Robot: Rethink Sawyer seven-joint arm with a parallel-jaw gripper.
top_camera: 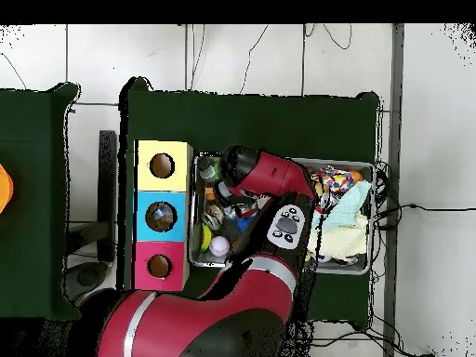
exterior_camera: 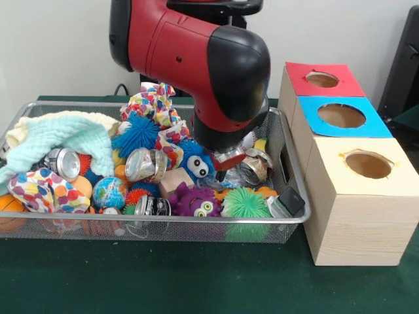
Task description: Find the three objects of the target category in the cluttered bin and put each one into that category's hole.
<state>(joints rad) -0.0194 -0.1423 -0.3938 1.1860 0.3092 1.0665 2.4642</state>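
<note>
A wire mesh bin [exterior_camera: 216,221] holds a heap of clutter: shiny metal tins [exterior_camera: 145,163] [exterior_camera: 62,162] [exterior_camera: 252,168], a blue plush monster [exterior_camera: 196,165], a purple one [exterior_camera: 196,203], a green spiky ball [exterior_camera: 245,203], a blue spiky ball [exterior_camera: 136,134] and a globe ball [exterior_camera: 109,191]. My gripper [exterior_camera: 226,157] is down in the right-middle of the bin, between the blue monster and the right-hand tin. The bulky red and black wrist hides most of it. In the overhead view the arm [top_camera: 270,177] covers the bin's [top_camera: 370,169] middle.
Right of the bin stands a wooden box with three round holes, topped red [exterior_camera: 322,79], blue [exterior_camera: 340,116] and yellow [exterior_camera: 368,165]. A mint cloth [exterior_camera: 59,140] and polka-dot fabric [exterior_camera: 154,104] lie over the bin's left and back. A black-edged block [exterior_camera: 288,201] sits in the bin's right front corner.
</note>
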